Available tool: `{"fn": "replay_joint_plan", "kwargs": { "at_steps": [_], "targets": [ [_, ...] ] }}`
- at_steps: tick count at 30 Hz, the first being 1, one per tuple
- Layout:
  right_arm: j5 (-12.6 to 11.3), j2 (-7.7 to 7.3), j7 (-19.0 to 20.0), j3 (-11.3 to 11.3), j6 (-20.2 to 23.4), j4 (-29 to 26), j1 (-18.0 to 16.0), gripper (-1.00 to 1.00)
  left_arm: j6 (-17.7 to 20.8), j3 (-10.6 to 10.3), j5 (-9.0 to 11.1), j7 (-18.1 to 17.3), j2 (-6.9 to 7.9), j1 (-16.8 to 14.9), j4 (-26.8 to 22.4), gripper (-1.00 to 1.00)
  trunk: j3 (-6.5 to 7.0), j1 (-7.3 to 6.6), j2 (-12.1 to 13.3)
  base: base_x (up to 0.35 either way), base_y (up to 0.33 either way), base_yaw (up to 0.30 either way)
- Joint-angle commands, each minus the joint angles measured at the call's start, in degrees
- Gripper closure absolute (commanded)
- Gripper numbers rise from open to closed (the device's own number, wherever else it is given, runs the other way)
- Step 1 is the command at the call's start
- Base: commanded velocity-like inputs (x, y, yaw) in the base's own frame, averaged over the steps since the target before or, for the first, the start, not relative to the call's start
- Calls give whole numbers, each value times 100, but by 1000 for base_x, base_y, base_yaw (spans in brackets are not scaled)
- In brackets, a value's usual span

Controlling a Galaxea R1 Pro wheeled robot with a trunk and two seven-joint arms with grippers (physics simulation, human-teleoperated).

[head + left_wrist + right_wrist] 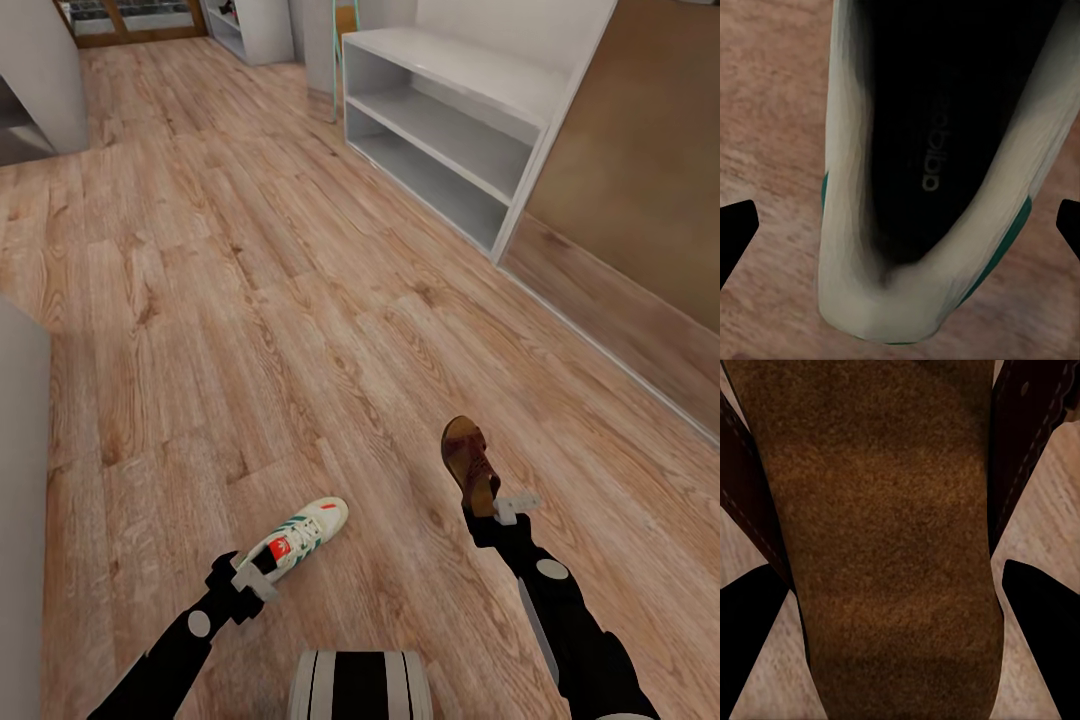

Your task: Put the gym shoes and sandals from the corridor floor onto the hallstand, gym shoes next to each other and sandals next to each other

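I have a shoe in each arm. My left gripper (262,574) is clamped on the heel end of a gym shoe (298,540), its cream toe pointing away from me and up to the right, the red tongue label and green stripes showing on top. In the left wrist view the gym shoe (937,172) fills the frame: I look straight into its dark opening with pale lettering on the insole, the green trim at both sides, and the black fingertips (736,232) sit out at either edge of the heel. My right gripper (500,505) holds a sandal (470,462) by its heel end, the brown footbed facing up and the toe pointing away from me. In the right wrist view the sandal (885,540) is a broad brown suede-like surface between the dark fingers (1039,637), with stitched straps along both sides. Both shoes hang over the corridor floor (250,300), near its closest stretch to me. The hallstand (450,130) stands well ahead along the right-hand wall, its two open shelves bare.
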Motion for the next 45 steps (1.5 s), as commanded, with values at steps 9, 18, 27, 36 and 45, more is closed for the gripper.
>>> {"fn": "replay_joint_plan", "kwargs": {
  "at_steps": [9,18,27,36,45],
  "targets": [
    [59,3,45,-14,27,-11,-2,100,32,-5,-40,-13,-3,0,-20,-100,-28,-1,-1,0,0,0],
    [59,3,45,-14,27,-11,-3,100,31,4,-37,-13,3,0,-25,-100,-171,12,-8,0,0,9],
    [59,3,45,-14,27,-11,-3,100,31,7,-37,-13,0,0,-30,-100,-211,12,-8,0,0,31],
    [59,3,45,-14,27,-11,-2,100,31,0,-39,-13,-14,0,-30,-100,-213,12,-8,11,0,1],
    [59,3,45,-14,27,-12,-1,100,35,-5,-45,4,-23,0,-30,-100,-213,12,-8,53,0,0]
  ]
}}
